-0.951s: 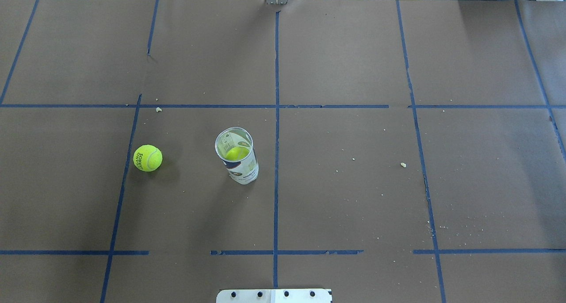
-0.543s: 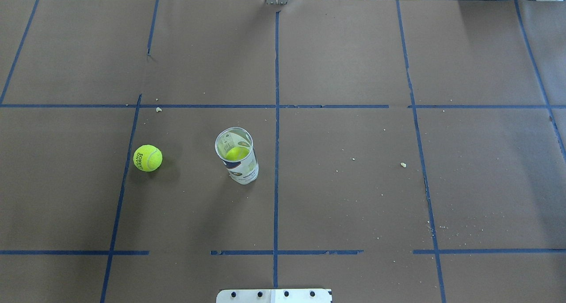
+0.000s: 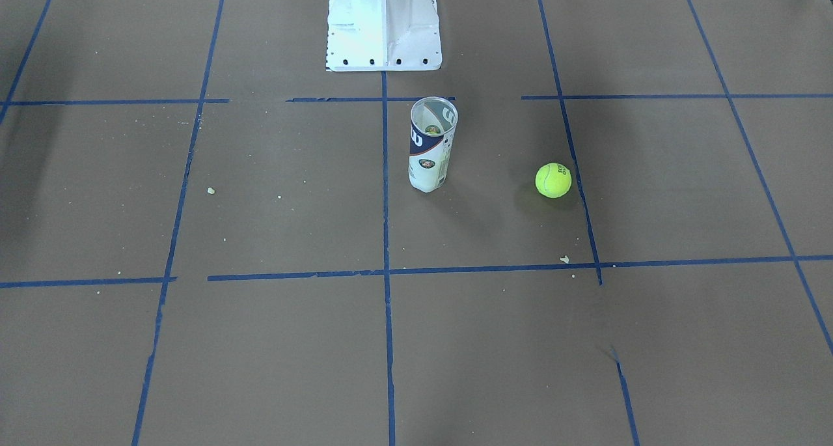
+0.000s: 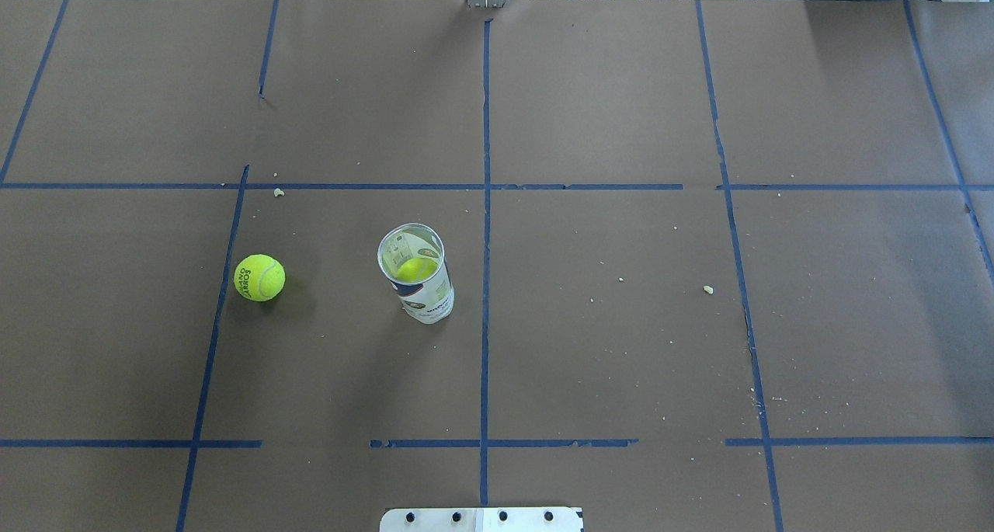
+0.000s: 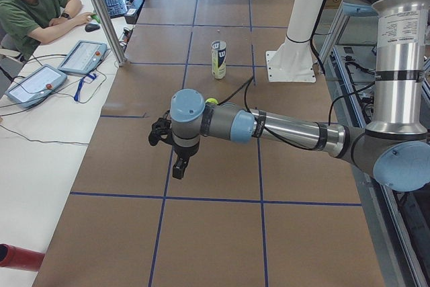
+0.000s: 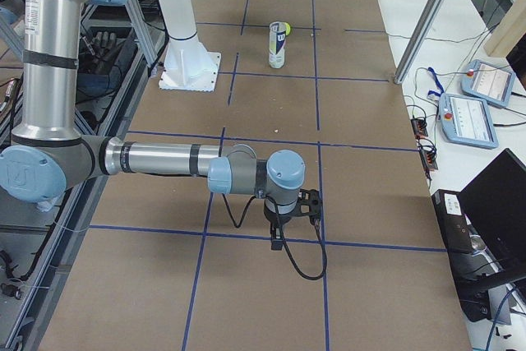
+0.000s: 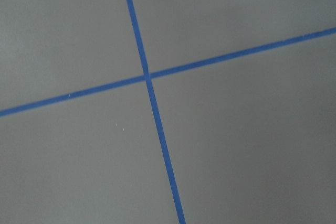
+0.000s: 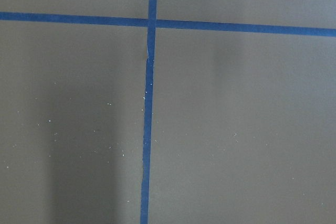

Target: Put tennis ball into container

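Observation:
The tennis ball (image 4: 259,277) lies loose on the brown paper, left of the container in the overhead view and right of it in the front-facing view (image 3: 553,180). The container (image 4: 415,282) stands upright and open-topped (image 3: 433,144), with a second yellow-green ball (image 4: 415,269) showing inside it. Neither gripper appears in the overhead or front-facing views. The left gripper (image 5: 178,168) hangs over the table's left end, well short of the ball. The right gripper (image 6: 278,241) hangs over the right end, far from the container (image 6: 280,45). I cannot tell whether either one is open or shut. Both wrist views show only paper and tape.
The white robot pedestal (image 3: 384,23) stands just behind the container. Blue tape lines (image 4: 485,206) grid the brown paper, which has small crumbs (image 4: 707,289) on it. An operator (image 5: 30,11) sits at a side desk with tablets (image 5: 80,57). A metal post (image 5: 101,11) rises at the table's edge.

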